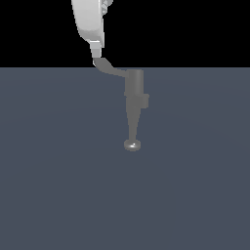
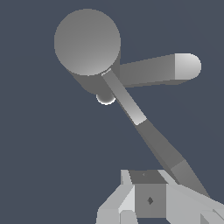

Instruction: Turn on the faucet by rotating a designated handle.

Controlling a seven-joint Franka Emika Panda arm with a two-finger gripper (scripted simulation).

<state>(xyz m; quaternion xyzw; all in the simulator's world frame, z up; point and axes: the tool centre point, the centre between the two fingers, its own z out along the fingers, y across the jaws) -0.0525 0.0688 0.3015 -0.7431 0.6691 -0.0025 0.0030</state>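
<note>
The hand point(image 1: 96, 54) sits at the handle point(image 1: 108, 67) tip — its opening I cannot tell; a glancing push could slip off without turning the faucet point(image 1: 134, 97).

The exterior view looks down from a distance at the faucet point(image 1: 135, 97), with the gripper point(image 1: 96, 53) entering above. The wrist view sits close behind the gripper point(image 2: 148, 199), looking past it along the handle point(image 2: 148, 133) at the faucet. Both share faucet, handle point(image 1: 108, 67) and fingertips.
</note>
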